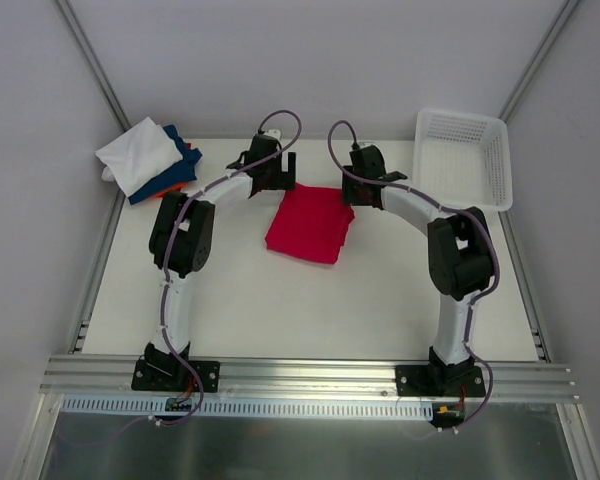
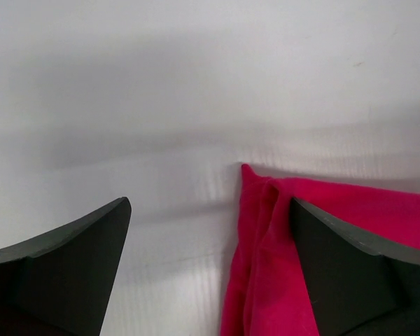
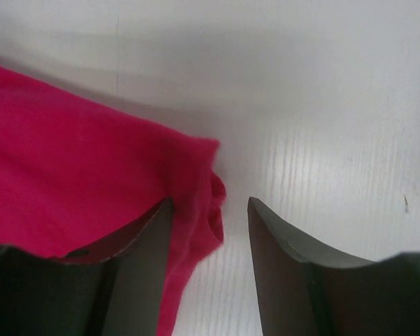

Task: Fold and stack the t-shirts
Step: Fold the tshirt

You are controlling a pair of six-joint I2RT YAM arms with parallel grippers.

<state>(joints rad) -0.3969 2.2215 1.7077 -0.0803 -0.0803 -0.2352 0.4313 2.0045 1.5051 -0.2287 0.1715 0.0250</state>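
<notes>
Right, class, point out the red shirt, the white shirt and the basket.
red shirt (image 1: 308,224): top view, middle of the folded cloth.
white shirt (image 1: 140,155): top view, centre of its upper face.
basket (image 1: 499,160): top view, its right wall.

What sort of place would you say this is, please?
Probably a robot lab test cell, not a home: a white table boxed in by plain panels, an aluminium rail along its near edge, and a red t-shirt and white basket as props.

Left tool (image 2: 210,210) jaws spread wide; right tool (image 3: 210,204) jaws parted.
</notes>
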